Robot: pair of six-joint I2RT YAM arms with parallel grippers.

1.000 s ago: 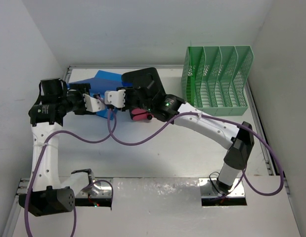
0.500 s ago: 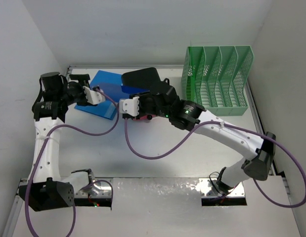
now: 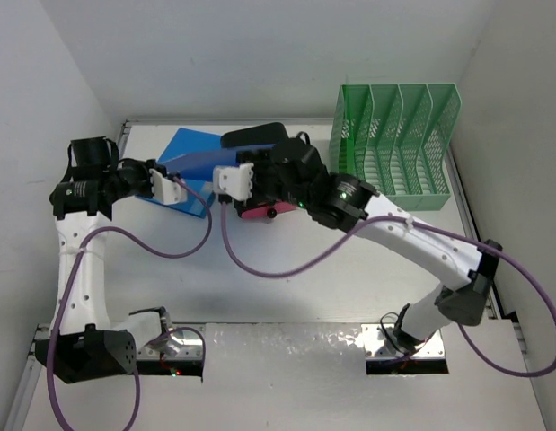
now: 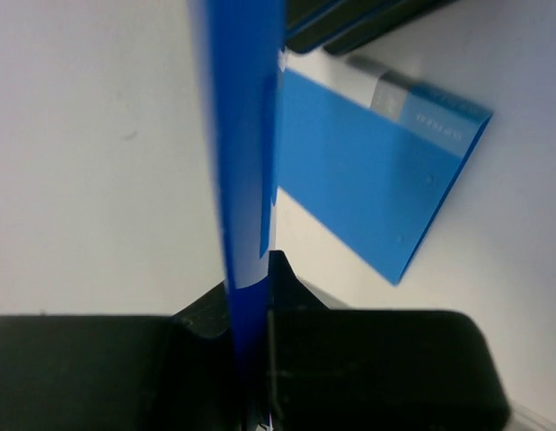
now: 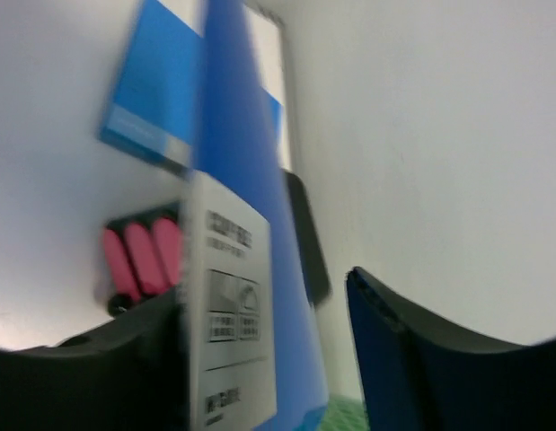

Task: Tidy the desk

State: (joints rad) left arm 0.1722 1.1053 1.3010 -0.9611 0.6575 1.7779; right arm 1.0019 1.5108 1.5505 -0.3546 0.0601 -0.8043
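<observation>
Above the white desk (image 3: 286,278) a blue folder (image 3: 189,166) is held tilted at the back left, over a second blue folder (image 4: 367,189) that lies flat. My left gripper (image 3: 174,187) is shut on the upright folder's edge (image 4: 246,180), which runs thin between its jaws (image 4: 260,292). My right gripper (image 3: 225,181) is open at the folder's other end. The folder's grey label (image 5: 228,314) rests against one finger, with a gap to the other finger (image 5: 412,368).
A black box of pink drawers (image 3: 260,208) sits below and a little in front of my right gripper. A mint-green mesh file rack (image 3: 394,148) stands at the back right. Purple cables hang over the desk's middle.
My left gripper has shut on the blue folder's edge after standing open. My right gripper has widened and shifted a little to the right, around the folder's other end.
</observation>
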